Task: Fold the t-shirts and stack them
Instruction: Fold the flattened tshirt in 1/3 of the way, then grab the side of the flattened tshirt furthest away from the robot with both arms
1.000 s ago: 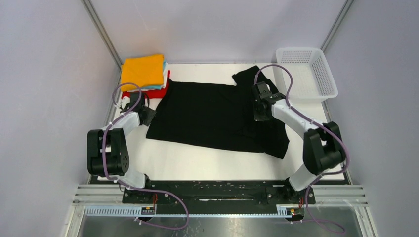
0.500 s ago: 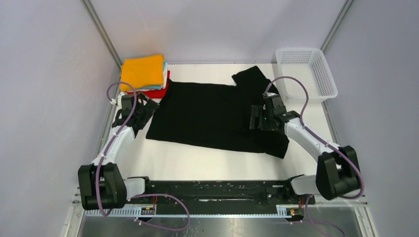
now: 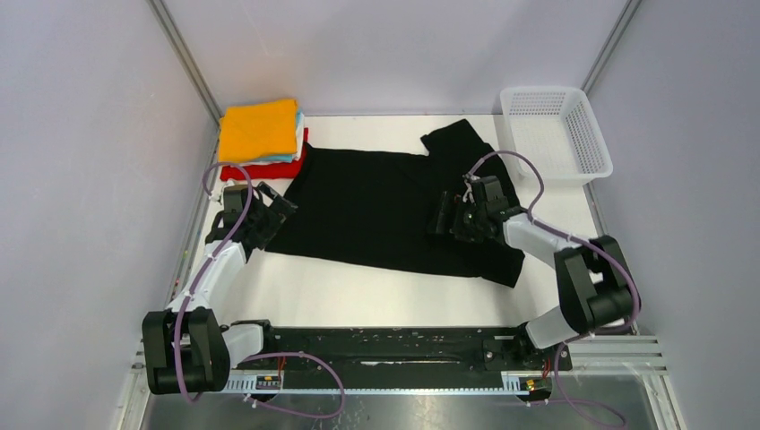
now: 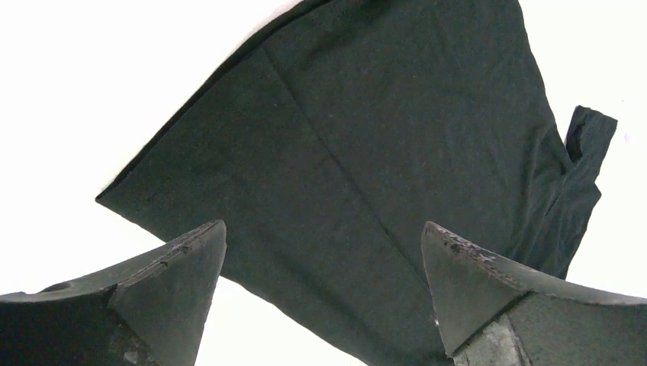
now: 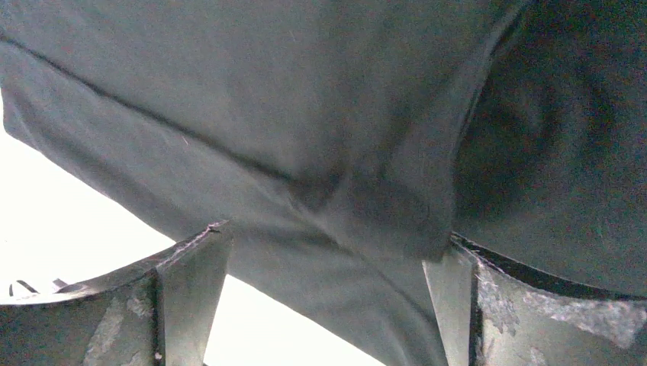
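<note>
At the back left of the desk (image 3: 376, 296) you are viewing the folded stack (image 3: 269, 159): the orange t-shirt (image 3: 258, 128) is covering it, leaving only white, light blue and red edges showing. The left tool (image 3: 272, 206) is standing wide at the near-left corner of the black t-shirt (image 3: 376, 206), holding nothing. The right tool (image 3: 445, 215) is gaping wide over the crumpled right side, gripping nothing. The white basket (image 3: 574, 134) is sitting back right, its mesh floor showing.

the spread t-shirt (image 3: 385, 210) is lying mid-way across the table (image 3: 358, 291); the folded stack (image 3: 260, 130) is sitting behind its left end; the basket (image 3: 587, 134) is standing far right.
</note>
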Controlling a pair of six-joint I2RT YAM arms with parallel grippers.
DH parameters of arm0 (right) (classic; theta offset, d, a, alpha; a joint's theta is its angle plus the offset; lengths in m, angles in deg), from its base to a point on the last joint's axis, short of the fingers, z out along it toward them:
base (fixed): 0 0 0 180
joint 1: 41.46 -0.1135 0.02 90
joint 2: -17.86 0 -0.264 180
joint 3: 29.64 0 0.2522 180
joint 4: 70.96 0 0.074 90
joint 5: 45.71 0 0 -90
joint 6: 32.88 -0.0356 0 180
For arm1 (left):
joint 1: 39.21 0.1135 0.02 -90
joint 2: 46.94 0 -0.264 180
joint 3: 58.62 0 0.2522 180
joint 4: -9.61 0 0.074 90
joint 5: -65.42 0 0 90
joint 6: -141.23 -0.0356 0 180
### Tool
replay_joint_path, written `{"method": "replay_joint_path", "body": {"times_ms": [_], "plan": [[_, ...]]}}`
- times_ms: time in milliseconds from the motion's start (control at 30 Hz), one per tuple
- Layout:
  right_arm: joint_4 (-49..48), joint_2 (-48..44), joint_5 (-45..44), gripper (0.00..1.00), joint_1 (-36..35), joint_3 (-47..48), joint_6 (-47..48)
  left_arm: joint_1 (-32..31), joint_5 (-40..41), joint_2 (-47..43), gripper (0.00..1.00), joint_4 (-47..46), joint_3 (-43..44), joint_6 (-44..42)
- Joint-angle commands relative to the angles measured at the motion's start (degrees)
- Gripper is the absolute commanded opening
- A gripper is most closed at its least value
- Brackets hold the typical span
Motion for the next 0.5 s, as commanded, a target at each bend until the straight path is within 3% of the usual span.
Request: {"method": "replay_joint_path", "body": {"times_ms": [0,233,467], "plan": [[-12.04,7.2,2.39,1.0,-0.26,9.97,-3.6,-0.06,-1.99,-0.42,0.99,-1.45,0.79,-1.23],[-12.09,19.63,4.05,1.0,-0.18,24.86,-5.31,-0.07,-5.32,2.45,0.99,0.45,4.88,-3.79],[-8.88,8.62,-3.44,1.0,-0.23,17.42,-1.77,-1.52,-10.04,7.53,0.99,-1.68,8.13,-4.56]]}}
